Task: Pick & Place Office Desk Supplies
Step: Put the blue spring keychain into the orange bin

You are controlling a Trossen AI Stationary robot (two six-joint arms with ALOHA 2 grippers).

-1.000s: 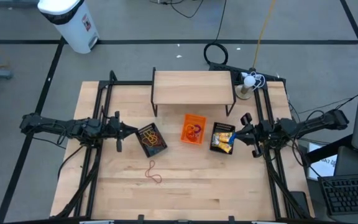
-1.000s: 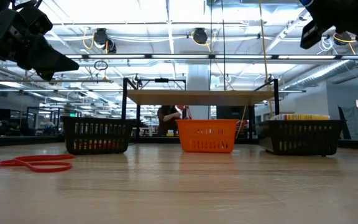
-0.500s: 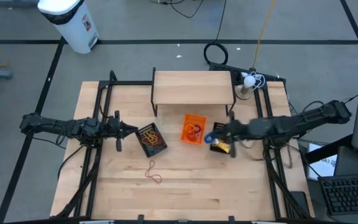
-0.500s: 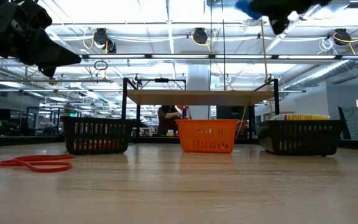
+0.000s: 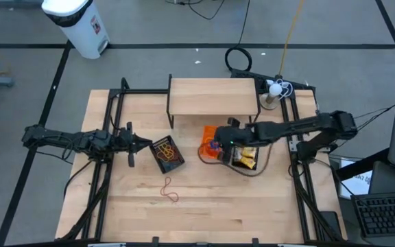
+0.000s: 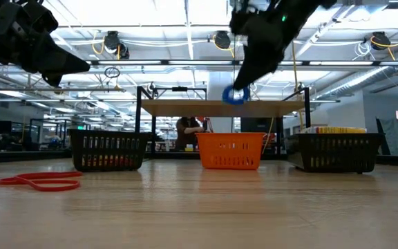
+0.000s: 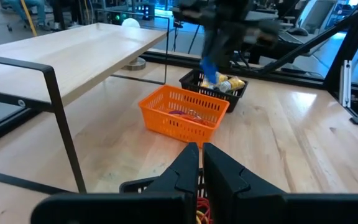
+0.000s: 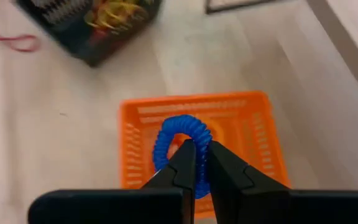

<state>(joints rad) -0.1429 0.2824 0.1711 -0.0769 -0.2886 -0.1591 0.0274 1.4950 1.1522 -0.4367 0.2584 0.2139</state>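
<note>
**Ana:** Two end effectors, one busy. Where does the sort stand?

**Ben:** Most supplies look binned already. The black mesh bin (image 5: 167, 154) at about 9 o'clock from the bench's middle holds red and yellow rubber bands, and the other black mesh bin (image 5: 246, 152) at 3 o'clock holds yellow-and-white packets (image 5: 247, 158). The right end effector (image 8: 196, 163) hangs above the orange bin (image 8: 261, 137) near the middle, its fingers pressed together on a blue coil ring (image 8: 178, 132), which is off the bench and directly over that bin.

**Ana:** So that ring only needs letting go?

**Ben:** I'd judge so; it sits over the bin's opening, and coloured rings (image 5: 216, 143) already lie inside. After that, a red rubber band (image 5: 169, 190) lies loose on the bare wood at 7 o'clock, just in front of the rubber-band bin. That seems to be the last stray I can see.

**Ana:** And the left arm?

**Ben:** The left end effector (image 7: 201, 163) waits at 9 o'clock, just beside the rubber-band bin, fingers together and holding nothing.

**Ana:** Anything in the way?

**Ben:** Little. A wooden shelf (image 5: 213, 95) on a black frame stands at 12 o'clock behind the bins, clear of the drop. A white lamp-like object (image 5: 273, 89) sits at 1 o'clock, a white waste bin (image 5: 76, 25) on the floor beyond. The right arm stretches across the packet bin, so pulling back wants some height.
</note>
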